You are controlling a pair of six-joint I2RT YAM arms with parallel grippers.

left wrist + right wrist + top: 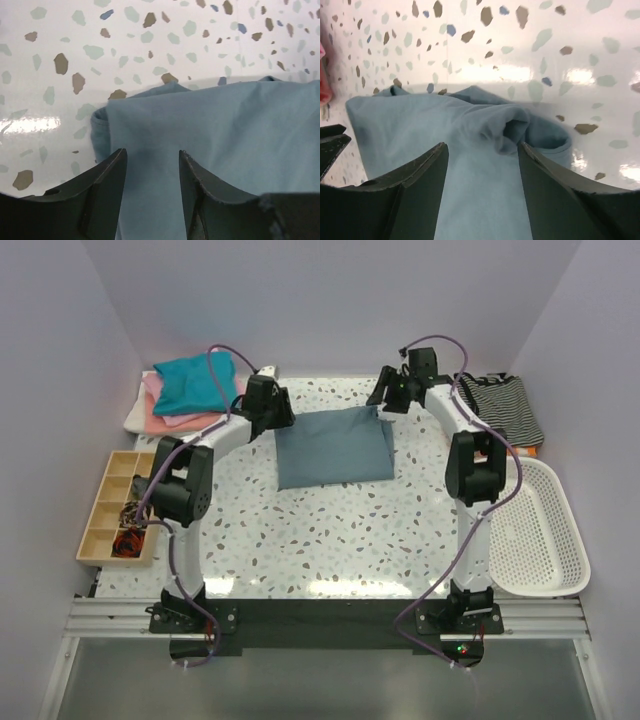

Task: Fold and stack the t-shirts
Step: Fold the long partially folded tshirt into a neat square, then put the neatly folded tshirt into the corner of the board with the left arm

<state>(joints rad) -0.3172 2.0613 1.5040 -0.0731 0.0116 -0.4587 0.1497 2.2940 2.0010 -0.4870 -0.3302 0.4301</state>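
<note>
The slate-blue t-shirt [333, 448] lies folded into a rectangle on the speckled table. My left gripper [270, 412] is open over its far left corner; in the left wrist view the jaws [151, 156] stand apart above the blue cloth [220, 130]. My right gripper [388, 400] is open over the far right corner, where the cloth [485, 150] is bunched into a small fold. A teal t-shirt [195, 382] lies on a pink one [185, 421] and a white one [138, 412] at the far left.
A striped black-and-white garment [505, 405] lies at the far right. A white mesh basket [536, 530] stands at the right edge. A wooden divided tray [118, 506] with small parts stands at the left. Purple cables loop over both arms.
</note>
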